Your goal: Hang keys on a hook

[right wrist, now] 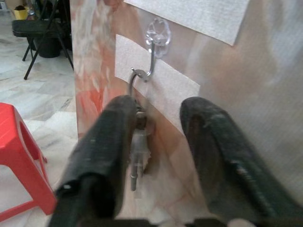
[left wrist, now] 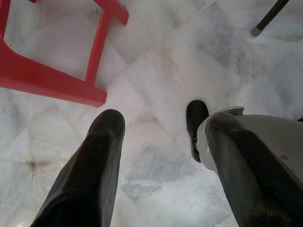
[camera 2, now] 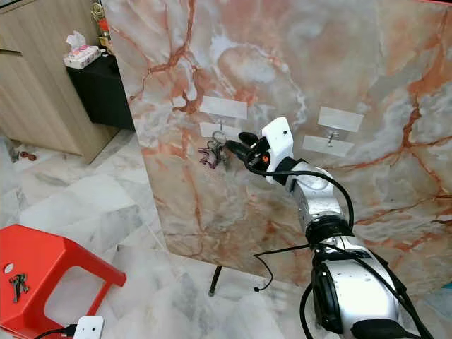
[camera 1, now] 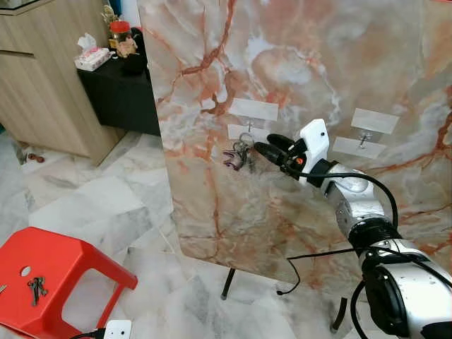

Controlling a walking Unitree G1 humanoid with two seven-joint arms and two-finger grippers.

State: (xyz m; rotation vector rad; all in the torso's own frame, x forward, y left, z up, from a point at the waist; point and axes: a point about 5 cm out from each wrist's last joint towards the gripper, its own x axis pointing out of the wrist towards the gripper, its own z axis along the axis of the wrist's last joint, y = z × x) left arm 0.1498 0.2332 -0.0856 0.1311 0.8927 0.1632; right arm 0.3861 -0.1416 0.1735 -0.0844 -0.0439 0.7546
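**Keys on the hook, arm not yet away**

The keys [camera 1: 239,154] hang by their metal ring from a small clear hook [right wrist: 154,49] with a flower-shaped top, stuck over strips of white tape on an upright marbled panel [camera 1: 212,42], pink and orange veined, glossy. The bunch dangles flat against the panel, dark and silvery. The hanging itself looks done; what is left, I'd judge, is for the arm to pull clear without snagging the ring.

The right end effector [camera 1: 267,150] sits just beside the bunch, released, its two long black fingers spread with the keys near one of them in the wrist view. A second hook [camera 1: 364,138] stands farther right on the panel, bare.

The left end effector [left wrist: 156,156] hangs idle, fingers apart, over the pale marble floor [camera 1: 92,198]. Near left stands a red plastic stool [camera 1: 63,265] with another key bunch [camera 1: 35,288] lying on it.
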